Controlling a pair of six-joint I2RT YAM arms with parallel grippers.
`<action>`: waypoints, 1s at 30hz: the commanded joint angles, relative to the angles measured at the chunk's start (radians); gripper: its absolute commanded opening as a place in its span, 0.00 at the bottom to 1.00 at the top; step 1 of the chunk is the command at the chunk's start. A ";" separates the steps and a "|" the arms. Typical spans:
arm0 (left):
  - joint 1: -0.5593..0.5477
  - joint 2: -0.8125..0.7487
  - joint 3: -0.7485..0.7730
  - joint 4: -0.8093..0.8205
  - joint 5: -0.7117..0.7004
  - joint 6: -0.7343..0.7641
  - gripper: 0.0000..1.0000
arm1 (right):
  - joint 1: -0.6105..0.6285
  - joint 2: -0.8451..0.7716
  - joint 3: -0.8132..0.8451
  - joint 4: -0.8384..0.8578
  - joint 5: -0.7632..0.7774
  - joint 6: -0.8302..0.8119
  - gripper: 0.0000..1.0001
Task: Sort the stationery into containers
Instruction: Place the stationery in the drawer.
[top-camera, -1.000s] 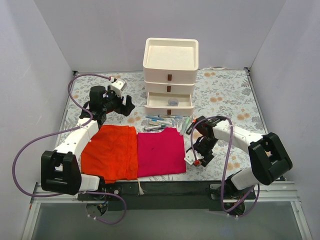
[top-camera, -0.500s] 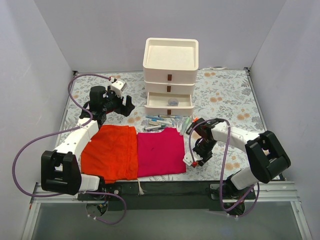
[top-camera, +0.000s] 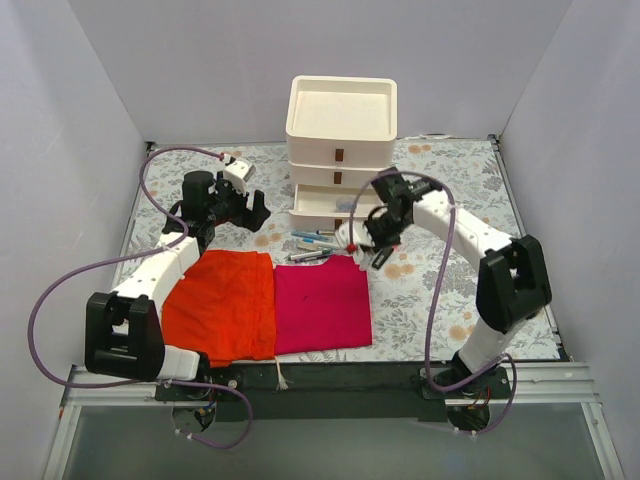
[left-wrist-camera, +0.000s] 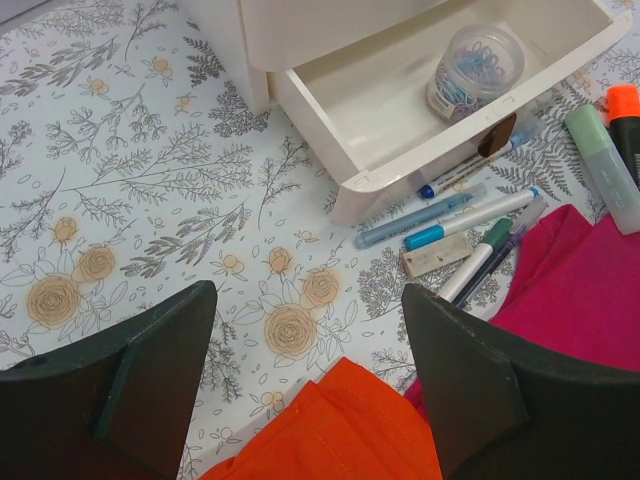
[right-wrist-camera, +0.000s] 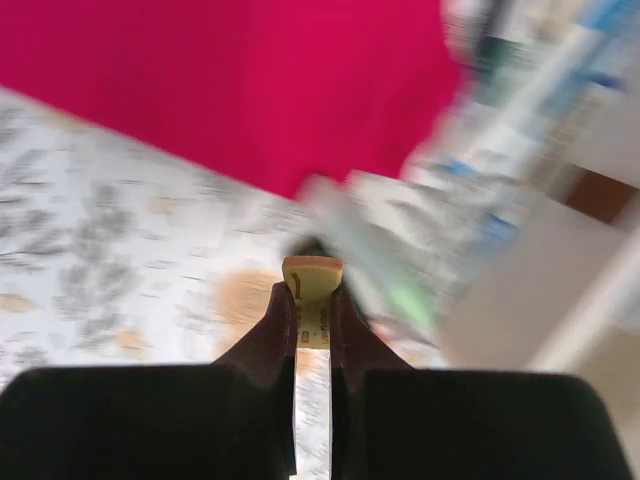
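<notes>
While the right pincer (right-wrist-camera: 312, 300) is clamped on a thin pale strip (right-wrist-camera: 312, 272) with a tan tip, I read the left pincer (left-wrist-camera: 305, 300) as fully apart and holding nothing. Its two dark fingers (left-wrist-camera: 150, 370) are spread above the flowered bench (left-wrist-camera: 120, 180).

Status of the sort, as I judge it:

1. Done: one item. A small round tub of clips (left-wrist-camera: 478, 65) stands in the open bottom drawer (left-wrist-camera: 380, 100) of the drawer unit (top-camera: 342, 120), ahead of the left pincer and to its right.

2. In hand: the strip. The right wrist view is smeared. The magenta cloth (right-wrist-camera: 220, 90) lies ahead and to the left of that pincer, and a brown pull tab (right-wrist-camera: 600, 195) on a drawer front is ahead and to its right. I cannot tell which drawer the strip is meant for.

3. Left to do: a loose group lies on the bench just in front of the open drawer, ahead and to the right of the left pincer.
   - a blue pen (left-wrist-camera: 420, 218)
   - a white marker (left-wrist-camera: 480, 212) with a blue cap
   - a tan eraser block (left-wrist-camera: 435, 257)
   - a green-capped marker (left-wrist-camera: 480, 258)
   - a pale green highlighter (left-wrist-camera: 603, 165)
   - an orange-capped highlighter (left-wrist-camera: 625, 110)

Several of these touch or overlap the edge of the magenta cloth. The orange cloth (left-wrist-camera: 340, 430) sits directly below the left pincer and is not part of the sort.

The two upper drawers are shut in the top view. I rate the task as early: most of the stationery is not yet in a container.
</notes>
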 joint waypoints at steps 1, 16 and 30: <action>0.000 0.019 0.055 0.027 -0.007 -0.002 0.75 | -0.064 0.191 0.359 0.042 -0.050 0.272 0.01; 0.007 0.028 0.077 -0.001 -0.029 0.000 0.76 | -0.121 0.533 0.746 0.124 0.047 0.458 0.01; 0.009 0.063 0.101 0.016 -0.024 -0.014 0.76 | -0.160 0.516 0.692 0.122 0.065 0.463 0.16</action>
